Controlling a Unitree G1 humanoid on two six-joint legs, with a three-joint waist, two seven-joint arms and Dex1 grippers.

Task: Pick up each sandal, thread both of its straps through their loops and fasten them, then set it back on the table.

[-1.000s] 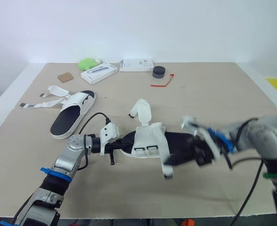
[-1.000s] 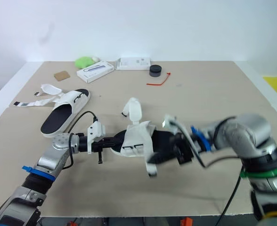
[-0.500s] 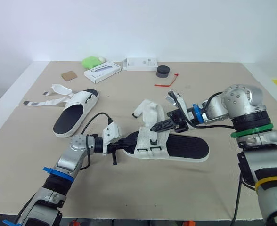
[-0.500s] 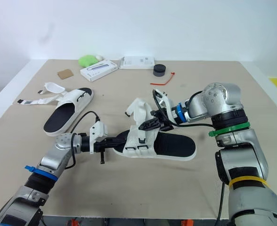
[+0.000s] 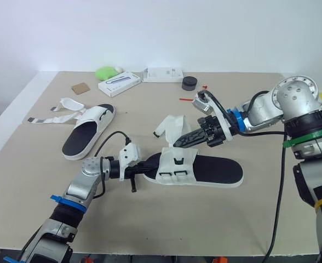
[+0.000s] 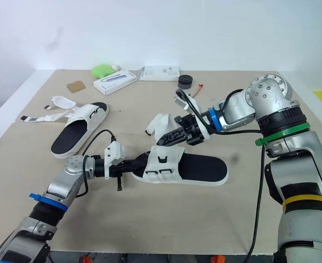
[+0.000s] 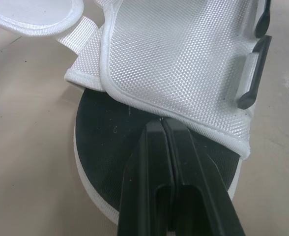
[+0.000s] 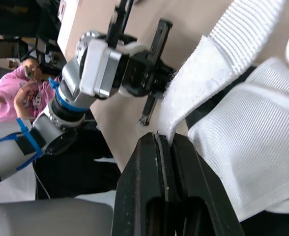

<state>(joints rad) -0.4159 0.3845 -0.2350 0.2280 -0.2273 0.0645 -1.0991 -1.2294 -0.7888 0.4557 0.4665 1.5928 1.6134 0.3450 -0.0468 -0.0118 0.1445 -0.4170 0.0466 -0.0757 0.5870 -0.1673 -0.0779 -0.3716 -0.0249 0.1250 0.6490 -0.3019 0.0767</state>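
A black-soled sandal with a white upper lies flat on the middle of the table. My left gripper is at its toe, shut, with both fingertips resting on the footbed against the upper's hem. From the right, my right gripper is shut on the edge of the loose white strap, which stands up above the upper; the pinch shows in the right wrist view. A second sandal lies to the left, its unfastened straps trailing out over the table.
Along the far edge sit a green lump, two white boxes, a black puck, a red tie and a brown card. A person in pink is beyond my left arm.
My right gripper has carried the loose strap from the near side of the sandal back above the upper. The left gripper has stayed at the toe.
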